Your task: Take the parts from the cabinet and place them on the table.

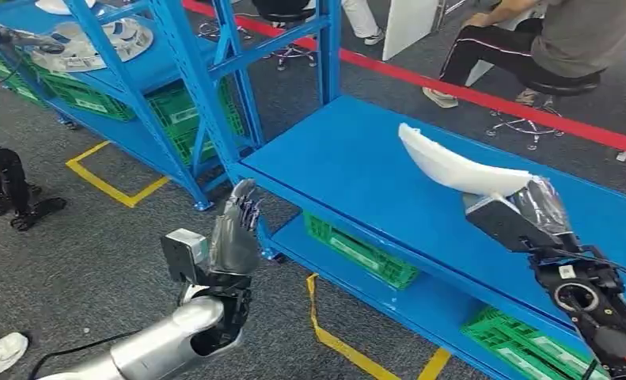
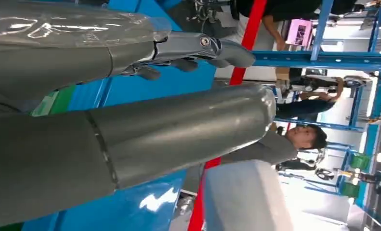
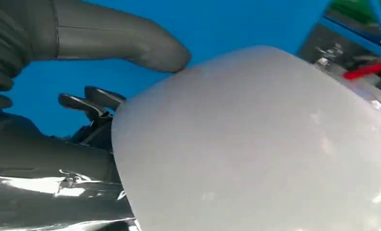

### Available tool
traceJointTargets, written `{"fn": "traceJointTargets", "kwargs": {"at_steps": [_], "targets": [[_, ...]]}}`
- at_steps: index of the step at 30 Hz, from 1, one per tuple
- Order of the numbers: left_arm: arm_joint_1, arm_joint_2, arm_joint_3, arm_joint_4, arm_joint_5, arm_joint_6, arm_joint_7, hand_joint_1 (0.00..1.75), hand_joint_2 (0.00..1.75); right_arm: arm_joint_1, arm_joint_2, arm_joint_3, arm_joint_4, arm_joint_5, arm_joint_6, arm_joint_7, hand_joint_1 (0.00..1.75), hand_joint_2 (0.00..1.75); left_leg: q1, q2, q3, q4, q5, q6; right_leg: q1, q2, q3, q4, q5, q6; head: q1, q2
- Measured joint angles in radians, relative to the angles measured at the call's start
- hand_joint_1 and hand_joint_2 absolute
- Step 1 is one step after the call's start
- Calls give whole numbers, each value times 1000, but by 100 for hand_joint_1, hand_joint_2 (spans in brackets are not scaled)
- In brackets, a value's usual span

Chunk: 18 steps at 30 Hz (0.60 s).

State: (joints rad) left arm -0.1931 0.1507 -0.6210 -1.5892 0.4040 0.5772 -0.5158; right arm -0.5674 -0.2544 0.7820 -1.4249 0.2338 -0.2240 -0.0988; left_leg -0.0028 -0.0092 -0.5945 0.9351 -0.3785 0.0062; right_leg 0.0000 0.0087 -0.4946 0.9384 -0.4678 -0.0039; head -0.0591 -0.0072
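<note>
Head view: your right robot hand [image 1: 523,207] holds the white part [image 1: 452,166] above the blue surface [image 1: 349,170], fingers wrapped on its near end. The part hangs clear of the top; I can't see contact anywhere. So my read: pickup is done, carry is done or nearly so, set-down is not yet done. You'd need to lower and release. The blue cabinet [image 1: 135,63] at upper left has more pale parts [image 1: 104,39] on its shelf, so more trips look likely. The left robot hand [image 1: 238,229] is raised beside the surface's near corner, holding nothing, fingers straight and roughly together. Green crates [image 1: 357,253] sit on the lower shelf under the surface. A person on a stool [image 1: 555,83] sits beyond the red barrier tape [image 1: 483,95].

Left wrist view: left robot hand [image 2: 130,110] is empty, fingers [image 2: 198,48] extended, thumb alongside. Blue shelving and people are in the background, blurred.

Right wrist view: the white part [image 3: 256,144] sits close to the lens. It's a smooth, rounded, glossy shell, off-white, with no visible markings or holes. From the head view it's elongated, curved and tapering to a point at the far end. Right robot hand [image 3: 82,120] has the thumb [image 3: 130,43] over one face and dark fingers [image 3: 92,101] under the other, a pinch across the edge. Blue surface is behind it. It looks rigid and light; a smooth curved face could slip, so release it low.
</note>
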Motion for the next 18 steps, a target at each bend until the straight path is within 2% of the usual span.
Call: {"fn": "traceJointTargets", "kwargs": {"at_steps": [6, 10, 11, 18], "targets": [[3, -3, 0, 0, -22, -5, 6, 0, 0, 44, 0, -33, -146, 34, -74, -10, 175, 175, 0, 0, 0, 0, 0, 0, 0, 0, 0, 0, 0, 0, 0, 0], [11, -4, 0, 0, -36, -13, 6, 0, 0, 67, 0, -49, -224, 66, -88, -7, 175, 175, 0, 0, 0, 0, 0, 0, 0, 0, 0, 0, 0, 0, 0, 0], [15, -5, 0, 0, -39, -17, 6, 0, 175, 75, 0, -56, -245, 74, -88, -6, 175, 175, 0, 0, 0, 0, 0, 0, 0, 0, 0, 0, 0, 0, 0, 0], [28, -8, 0, 0, -63, -22, 3, 0, 175, 92, 0, -85, -327, 103, -86, -15, 175, 175, 0, 0, 0, 0, 0, 0, 0, 0, 0, 0, 0, 0, 0, 0]]}}
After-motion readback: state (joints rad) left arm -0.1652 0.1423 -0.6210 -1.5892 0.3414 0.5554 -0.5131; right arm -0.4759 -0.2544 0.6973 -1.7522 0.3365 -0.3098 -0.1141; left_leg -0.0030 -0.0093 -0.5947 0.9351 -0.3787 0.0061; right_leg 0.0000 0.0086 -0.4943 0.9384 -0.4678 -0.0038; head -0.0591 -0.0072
